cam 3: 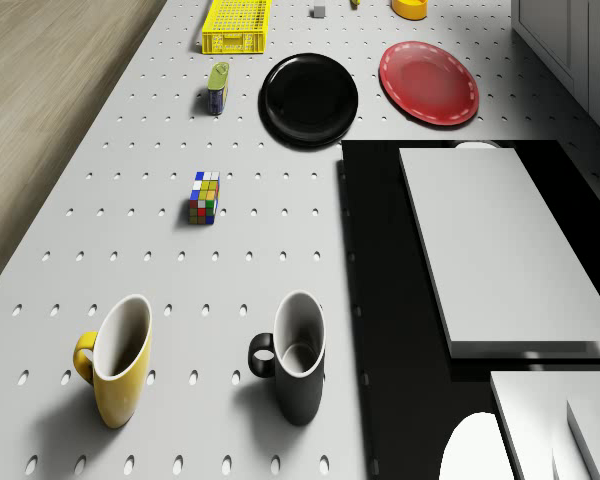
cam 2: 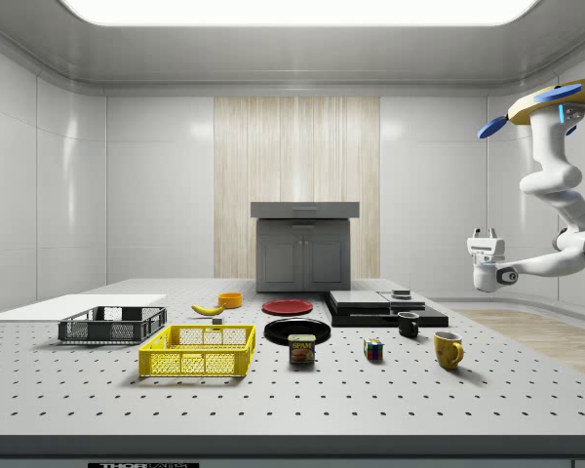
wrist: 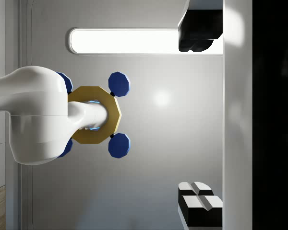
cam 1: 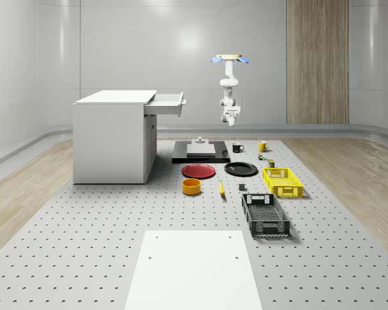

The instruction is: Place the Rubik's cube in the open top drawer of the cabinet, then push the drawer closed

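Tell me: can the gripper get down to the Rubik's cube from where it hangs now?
Probably yes. The drone hovers high above the mugs' end of the table, with the gripper in open air. The Rubik's cube stands alone, apart from the spam can and both mugs, with nothing over it.

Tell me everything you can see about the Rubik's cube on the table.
The Rubik's cube is small, with faces tiled in blue, yellow, white, red and green squares. It sits flat and upright on the perforated table, apart from everything else. It lies between the tin can and the yellow mug. Nothing holds it.
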